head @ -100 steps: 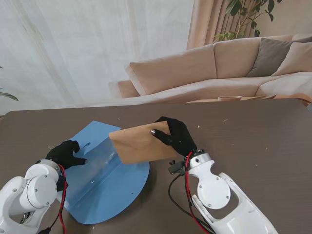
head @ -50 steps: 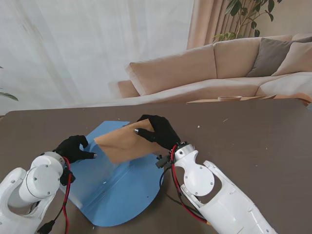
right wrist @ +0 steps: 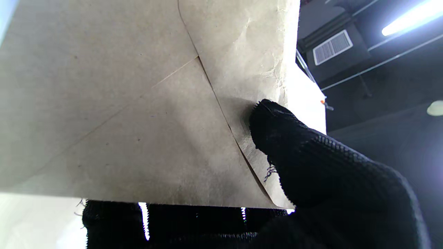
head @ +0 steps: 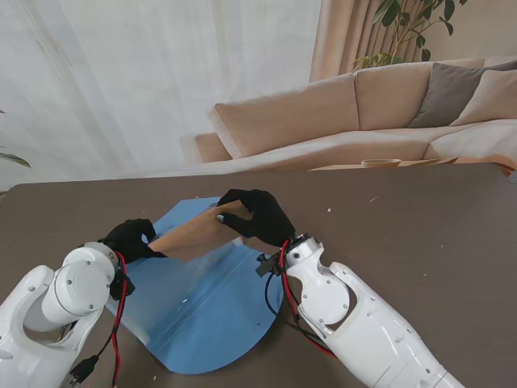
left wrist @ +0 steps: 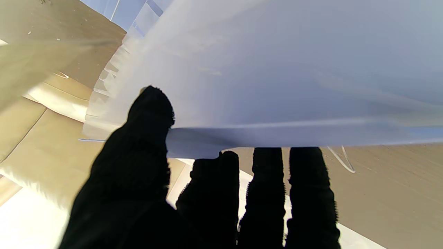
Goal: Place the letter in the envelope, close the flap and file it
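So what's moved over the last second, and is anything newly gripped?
The right hand carried the envelope left and tipped it down toward the folder. The left hand slid farther from me and now pinches the folder's translucent cover. The folder shifted slightly right. The right hand's grip and the table are unchanged.

Envelope (head: 190, 234) lower, leftward, flatter over folder (head: 202, 311), nearer left hand (head: 133, 238).

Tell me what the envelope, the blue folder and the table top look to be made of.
Envelope: brown kraft paper, matte, with creases and glued seams in the right wrist view. Blue folder: probably thin plastic, smooth and slightly glossy, translucent at the lifted sheet. Table top: dark brown, matte, possibly wood or laminate; cannot tell which.
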Action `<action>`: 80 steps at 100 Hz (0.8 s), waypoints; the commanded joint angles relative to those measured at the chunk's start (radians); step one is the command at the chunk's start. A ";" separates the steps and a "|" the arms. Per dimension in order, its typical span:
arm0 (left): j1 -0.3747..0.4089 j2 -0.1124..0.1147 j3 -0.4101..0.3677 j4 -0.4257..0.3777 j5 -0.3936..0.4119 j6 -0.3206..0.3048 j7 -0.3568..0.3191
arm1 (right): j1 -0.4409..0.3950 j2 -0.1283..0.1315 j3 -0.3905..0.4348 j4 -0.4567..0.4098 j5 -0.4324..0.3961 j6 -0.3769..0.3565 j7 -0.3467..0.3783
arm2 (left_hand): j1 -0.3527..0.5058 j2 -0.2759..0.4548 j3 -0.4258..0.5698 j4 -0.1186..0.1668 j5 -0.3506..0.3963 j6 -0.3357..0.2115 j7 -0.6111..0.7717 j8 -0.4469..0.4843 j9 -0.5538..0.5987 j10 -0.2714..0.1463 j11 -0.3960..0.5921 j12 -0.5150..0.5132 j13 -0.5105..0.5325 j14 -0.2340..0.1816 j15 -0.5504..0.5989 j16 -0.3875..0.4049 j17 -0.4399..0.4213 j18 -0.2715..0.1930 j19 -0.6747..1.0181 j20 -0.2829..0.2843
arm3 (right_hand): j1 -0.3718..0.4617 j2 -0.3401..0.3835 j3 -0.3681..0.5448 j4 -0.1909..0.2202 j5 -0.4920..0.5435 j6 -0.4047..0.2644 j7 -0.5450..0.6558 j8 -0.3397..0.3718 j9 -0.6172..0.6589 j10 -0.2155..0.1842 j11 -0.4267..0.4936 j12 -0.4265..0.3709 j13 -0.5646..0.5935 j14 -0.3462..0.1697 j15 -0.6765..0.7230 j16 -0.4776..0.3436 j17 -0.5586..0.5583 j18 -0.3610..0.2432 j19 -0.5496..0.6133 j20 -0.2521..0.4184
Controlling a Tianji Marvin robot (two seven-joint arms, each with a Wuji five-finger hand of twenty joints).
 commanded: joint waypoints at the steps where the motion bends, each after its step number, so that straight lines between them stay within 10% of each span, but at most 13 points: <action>1: -0.007 -0.005 0.003 -0.007 -0.007 0.004 -0.017 | 0.004 -0.011 -0.006 0.019 -0.016 -0.025 -0.011 | 0.124 0.114 0.042 0.021 -0.039 -0.041 0.164 0.068 0.020 -0.010 0.022 0.010 0.102 0.018 0.095 0.032 0.028 0.023 0.047 -0.014 | 0.043 0.026 0.006 -0.010 0.037 -0.118 0.019 0.004 0.010 -0.039 -0.022 -0.012 -0.007 -0.056 -0.030 -0.021 -0.007 -0.033 -0.017 -0.018; 32: -0.008 -0.006 0.003 -0.013 -0.032 0.022 -0.015 | 0.052 -0.042 -0.049 0.120 -0.276 -0.062 -0.279 | 0.126 0.117 0.037 0.022 -0.040 -0.040 0.163 0.068 0.019 -0.007 0.024 0.010 0.115 0.017 0.104 0.033 0.043 0.028 0.059 -0.017 | 0.006 0.006 0.003 -0.025 0.058 -0.191 0.027 -0.055 0.072 -0.092 -0.079 -0.054 0.045 -0.093 -0.126 -0.055 0.046 -0.063 -0.045 -0.057; 80: -0.008 -0.010 -0.010 -0.015 -0.083 0.037 -0.004 | 0.116 -0.031 -0.119 0.193 -0.486 -0.043 -0.471 | 0.139 0.133 0.028 0.020 -0.054 -0.036 0.160 0.077 0.012 0.006 0.025 0.010 0.137 0.016 0.117 0.031 0.065 0.035 0.074 -0.023 | -0.023 0.008 0.014 -0.033 0.050 -0.242 0.031 -0.058 0.080 -0.128 -0.096 -0.057 0.040 -0.119 -0.152 -0.061 0.048 -0.085 -0.059 -0.072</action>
